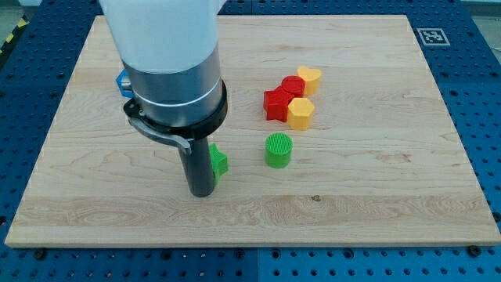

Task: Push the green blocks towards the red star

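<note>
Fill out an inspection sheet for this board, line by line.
Surface: wooden board, lying on a blue perforated table.
Job's things: green cylinder standing below the red cluster; second green block to its left, partly hidden by the rod, shape unclear; red star touching the yellow hexagon.
Clutter: red block and yellow heart packed against the star's group; blue block mostly hidden behind the arm.
Grippers: none fitted; my tip sits against the view's left side of the second green block.
Cables: nothing seen.
Surroundings: marker tag by the board's top right corner.
</note>
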